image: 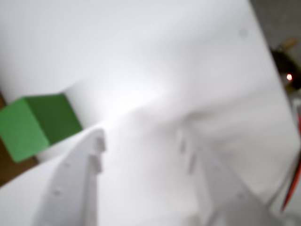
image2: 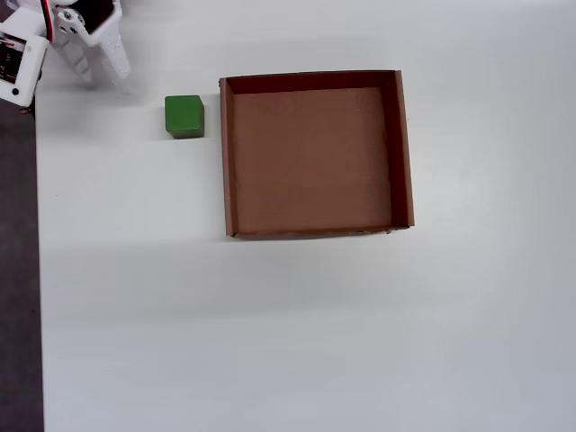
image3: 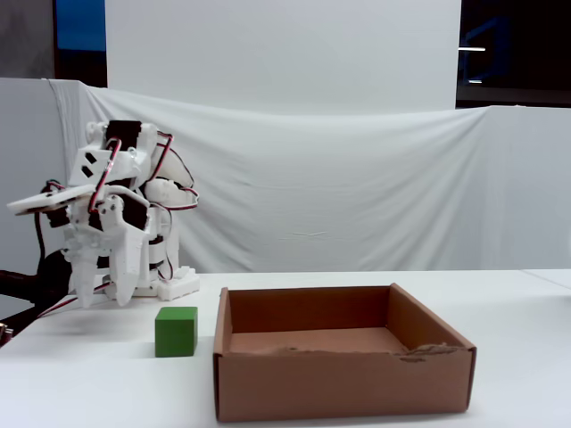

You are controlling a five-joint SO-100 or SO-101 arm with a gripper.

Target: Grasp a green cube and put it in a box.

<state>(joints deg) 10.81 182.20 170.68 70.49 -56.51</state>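
Green and matte, the green cube [image2: 184,117] sits on the white worktop [image2: 270,342] just beside the box's outer wall, on its left as the overhead view shows it, with a thin strip of bare surface between the two. It rests flat on one face.

Brown cardboard makes up the box [image2: 404,153], a shallow square tray with low upright walls and a plain bottom. In the fixed view its near wall [image3: 343,383] has a ragged top edge towards the right.

At the top left corner of the overhead view, the white arm is folded over its base, and the end effector [image2: 97,67] hangs above the worktop, apart from the cube and further still from the box. In the fixed view the end effector [image3: 100,290] points downward, its tips clear of the surface.

From the wrist view, the two pale fingers [image: 80,179] rise from the bottom edge with a wide gap of bare worktop between them; they hold nothing. The cube [image: 37,125] lies outside that gap, at the left edge, beyond the left finger.
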